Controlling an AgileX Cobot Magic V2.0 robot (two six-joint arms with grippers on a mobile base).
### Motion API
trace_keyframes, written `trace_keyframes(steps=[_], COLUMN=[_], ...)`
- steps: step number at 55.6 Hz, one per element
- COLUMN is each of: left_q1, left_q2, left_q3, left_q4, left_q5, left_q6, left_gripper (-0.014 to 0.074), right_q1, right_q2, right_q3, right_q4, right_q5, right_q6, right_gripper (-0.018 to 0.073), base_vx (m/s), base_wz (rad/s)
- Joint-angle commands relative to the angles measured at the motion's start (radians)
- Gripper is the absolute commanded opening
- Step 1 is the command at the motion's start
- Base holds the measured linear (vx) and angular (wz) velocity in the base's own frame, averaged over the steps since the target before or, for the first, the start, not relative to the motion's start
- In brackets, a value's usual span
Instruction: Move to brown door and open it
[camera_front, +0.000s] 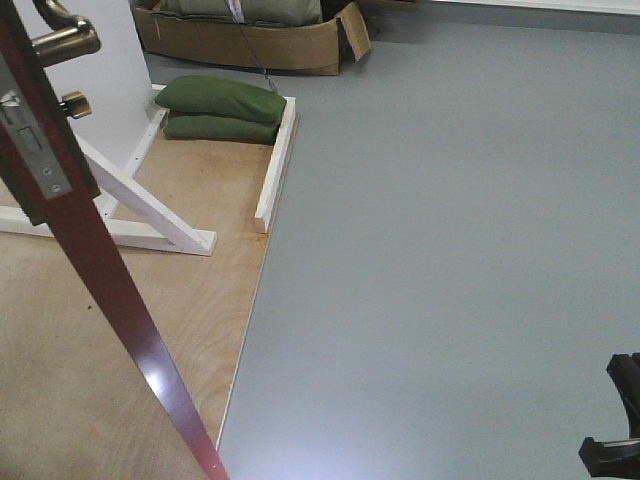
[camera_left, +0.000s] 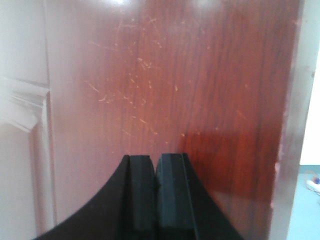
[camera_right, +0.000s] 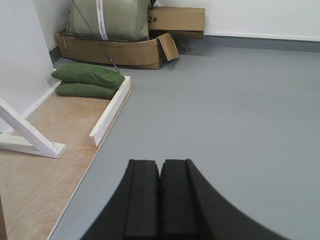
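The brown door (camera_front: 110, 280) stands ajar, and its glossy reddish-brown edge crosses the front view diagonally at the left. A silver latch plate (camera_front: 35, 150) and a brass lever handle (camera_front: 65, 40) show near its top. In the left wrist view the door's scratched panel (camera_left: 170, 85) fills the frame, right in front of my left gripper (camera_left: 156, 159), which is shut and empty. My right gripper (camera_right: 160, 164) is also shut and holds nothing, hovering over the grey floor (camera_right: 240, 110). A bit of the right arm (camera_front: 615, 420) shows at the front view's lower right.
A plywood base (camera_front: 90, 330) with a white rim (camera_front: 275, 165) and white wooden braces (camera_front: 150, 210) holds up the door frame. Two green sandbags (camera_front: 220, 108) lie on it. Cardboard boxes (camera_right: 120, 47) with a green sack stand by the far wall.
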Motion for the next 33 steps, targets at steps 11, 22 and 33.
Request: trace_keyframes(steps=[11, 22, 33], left_q1=[-0.006, -0.006, -0.006], left_q2=[0.053, 0.074, 0.074], left_q3=[-0.026, -0.024, -0.024], left_q4=[0.004, 0.004, 0.004], left_q5=[-0.048, -0.056, -0.055], left_q6=[-0.006, -0.006, -0.006], left_gripper=[-0.0006, -0.0006, -0.0006], right_q1=[0.001, 0.001, 0.001], right_q2=[-0.006, -0.006, -0.006], right_q3=[0.003, 0.003, 0.003], right_q4=[-0.003, -0.003, -0.003], right_q5=[-0.077, -0.077, -0.077], right_q6=[-0.008, -0.008, -0.008], right_gripper=[0.0000, 0.0000, 0.0000], base_vx=[0.00, 0.00, 0.00], base_wz=[0.00, 0.00, 0.00])
